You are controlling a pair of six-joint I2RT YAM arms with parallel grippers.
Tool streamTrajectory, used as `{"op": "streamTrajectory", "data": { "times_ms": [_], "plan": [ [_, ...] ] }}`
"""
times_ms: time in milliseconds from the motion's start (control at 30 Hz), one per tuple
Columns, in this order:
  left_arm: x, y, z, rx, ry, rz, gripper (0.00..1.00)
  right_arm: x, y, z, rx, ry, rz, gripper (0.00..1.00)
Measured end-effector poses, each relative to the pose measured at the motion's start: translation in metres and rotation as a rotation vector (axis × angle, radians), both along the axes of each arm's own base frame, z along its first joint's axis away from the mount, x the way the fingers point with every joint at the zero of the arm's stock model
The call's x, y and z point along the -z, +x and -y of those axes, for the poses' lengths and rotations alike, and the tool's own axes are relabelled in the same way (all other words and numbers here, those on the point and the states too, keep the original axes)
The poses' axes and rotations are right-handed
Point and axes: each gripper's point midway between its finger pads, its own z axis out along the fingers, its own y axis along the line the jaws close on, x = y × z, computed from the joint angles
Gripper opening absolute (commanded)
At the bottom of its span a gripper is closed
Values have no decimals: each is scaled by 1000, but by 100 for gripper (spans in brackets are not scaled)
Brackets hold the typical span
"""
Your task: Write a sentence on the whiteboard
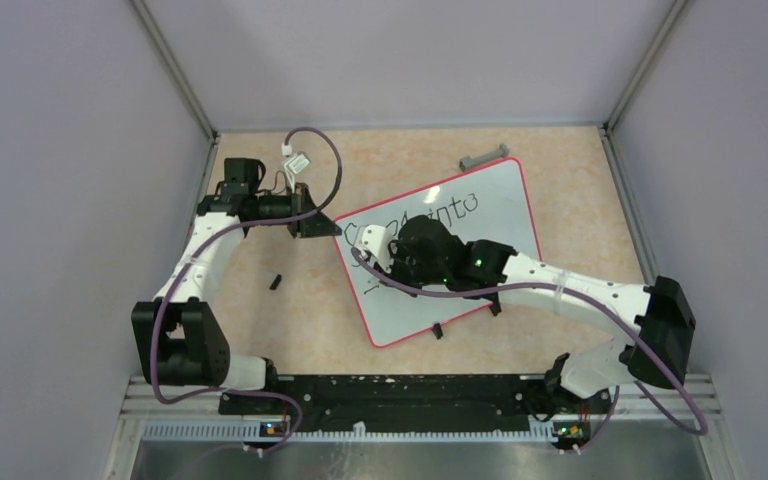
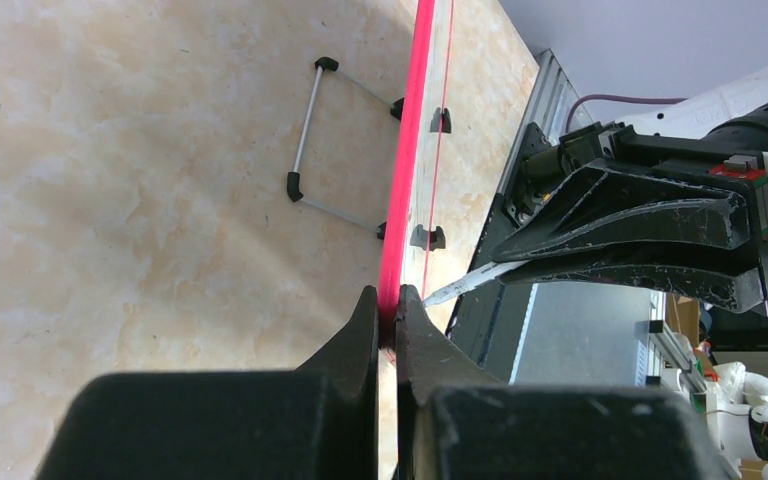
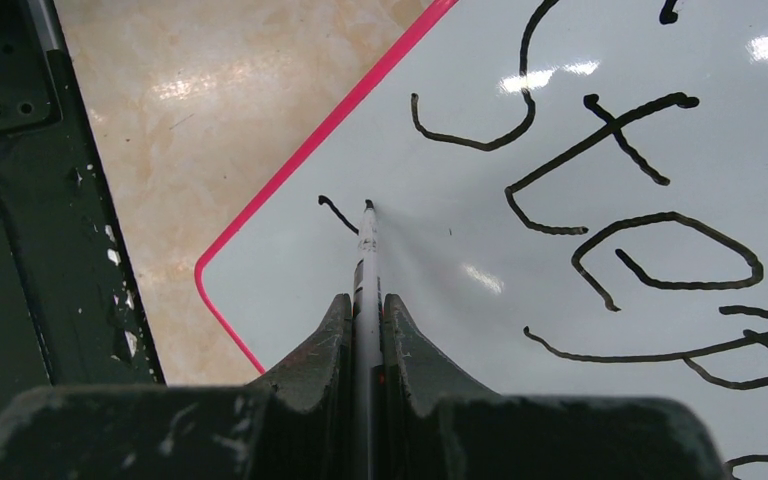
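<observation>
The whiteboard (image 1: 505,215) stands tilted and askew on the table (image 1: 570,160), right of centre. The left gripper (image 2: 388,315) is pinched tight on its pink rim. The right gripper (image 3: 367,305) is clamped on a marker (image 3: 367,245). The marker's tip touches the board near a corner, beside the sentence (image 3: 650,250) in black looping letters.

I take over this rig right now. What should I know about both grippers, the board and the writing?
Left gripper: shut on the pink rim of the whiteboard, apparently steadying it.
Right gripper: shut on the marker, tip touching the board.
Done: first line of the sentence, reading "Step into".
Left: the second line; only one short stroke stands beside the tip.
</observation>
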Motion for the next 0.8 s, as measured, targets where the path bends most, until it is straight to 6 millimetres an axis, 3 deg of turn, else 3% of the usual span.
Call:
{"op": "streamTrajectory", "data": {
  "times_ms": [533, 800],
  "plan": [
    [1, 1, 0, 1, 5, 11, 0, 26, -17, 4, -45, -36, -45, 0],
    [0, 0, 0, 3, 3, 11, 0, 27, -18, 10, -38, -53, -42, 0]
  ]
}}
